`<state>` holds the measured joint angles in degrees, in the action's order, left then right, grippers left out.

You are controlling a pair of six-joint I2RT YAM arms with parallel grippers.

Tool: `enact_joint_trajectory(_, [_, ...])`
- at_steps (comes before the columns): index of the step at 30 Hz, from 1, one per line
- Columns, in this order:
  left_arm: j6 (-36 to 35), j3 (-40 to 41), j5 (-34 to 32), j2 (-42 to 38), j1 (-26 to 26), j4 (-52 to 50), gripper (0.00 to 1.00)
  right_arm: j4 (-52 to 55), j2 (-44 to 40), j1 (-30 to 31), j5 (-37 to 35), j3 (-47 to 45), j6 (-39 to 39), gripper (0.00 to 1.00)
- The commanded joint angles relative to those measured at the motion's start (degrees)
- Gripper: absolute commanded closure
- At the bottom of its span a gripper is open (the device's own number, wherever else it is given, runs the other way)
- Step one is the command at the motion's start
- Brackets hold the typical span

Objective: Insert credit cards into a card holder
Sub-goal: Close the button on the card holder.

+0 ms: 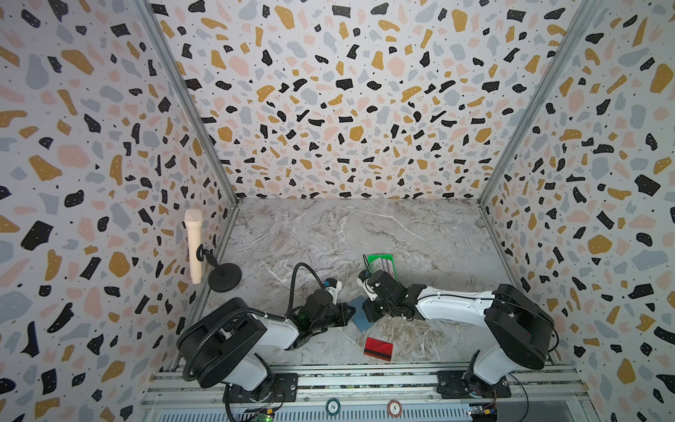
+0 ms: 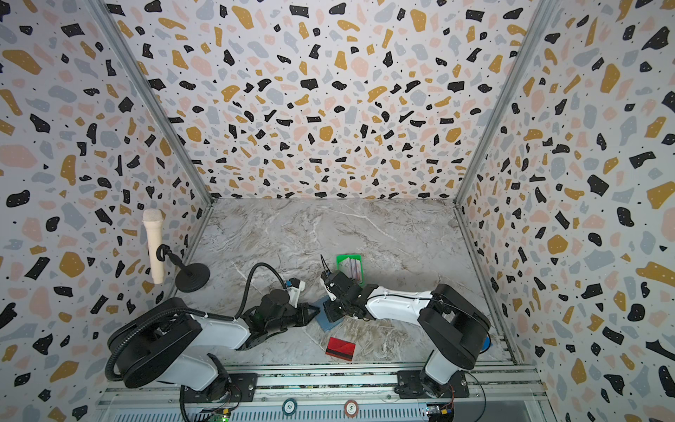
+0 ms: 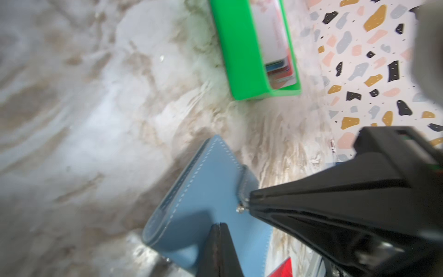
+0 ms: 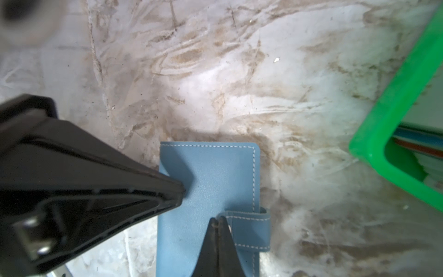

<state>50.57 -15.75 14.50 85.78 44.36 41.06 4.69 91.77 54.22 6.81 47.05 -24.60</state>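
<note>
The dusty-blue card holder (image 1: 358, 313) (image 2: 326, 317) lies closed on the marble table between both arms. My left gripper (image 3: 219, 224) (image 4: 181, 194) is shut, its tips pressed on the cover (image 3: 203, 191). My right gripper (image 4: 219, 218) (image 3: 249, 203) is shut too, its tips against the end of the snap tab (image 4: 251, 232) beside the metal stud (image 3: 239, 210). One red credit card (image 1: 378, 349) (image 2: 340, 349) with a dark stripe lies flat nearer the front rail. More credit cards (image 1: 383, 266) (image 3: 275, 36) stand in a green tray.
The green tray (image 1: 369, 260) (image 2: 339, 260) (image 4: 395, 108) sits just behind the right wrist. A cream microphone (image 1: 193, 248) (image 2: 153, 244) on a black stand (image 1: 224, 277) is by the left wall. Patterned walls enclose the table on three sides.
</note>
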Motion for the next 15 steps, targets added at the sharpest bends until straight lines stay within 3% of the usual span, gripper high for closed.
enact_joint_trajectory(1, [-0.73, 0.81, -0.02, 1.71, -0.10, 1.35, 1.00, 4.02, -0.49, 0.03, 1.93, -1.18, -0.76, 1.00])
enact_joint_trajectory(15, [-0.53, 0.81, 0.61, 4.23, -0.08, 2.95, 1.00, 4.84, 1.17, 1.15, 3.36, 1.28, 0.11, 1.00])
